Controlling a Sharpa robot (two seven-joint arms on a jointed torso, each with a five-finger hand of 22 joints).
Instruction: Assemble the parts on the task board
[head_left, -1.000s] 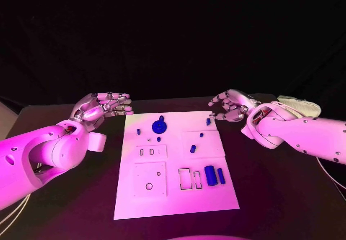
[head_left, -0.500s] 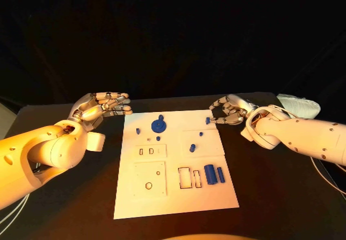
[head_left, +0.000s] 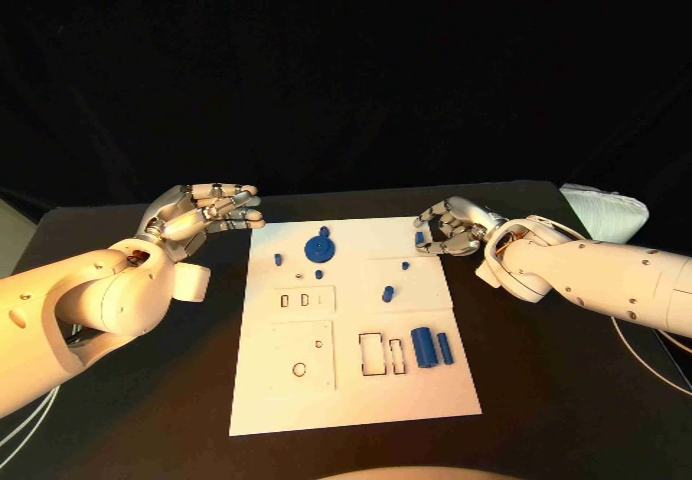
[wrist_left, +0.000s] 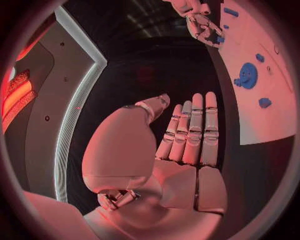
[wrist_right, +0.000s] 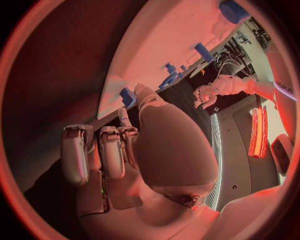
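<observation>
Right robot hand (head_left: 450, 229) sat at the far right corner of the white rectangular task board (head_left: 353, 400), fingers curled around a small blue part (head_left: 420, 239) there; whether it actually gripped it, can't tell. Likely positioned for a pick. Left robot hand (head_left: 206, 212) hovered just off the board's far left corner, fingers extended, holding nothing, out of the way. Remaining blue parts, including the blue round disc (head_left: 319, 248), lay on the board.

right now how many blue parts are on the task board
8 that I can make out on the task board: a round disc, three small pieces near it, two mid-board, two bars nearer. One more may sit by the right robot hand.
</observation>
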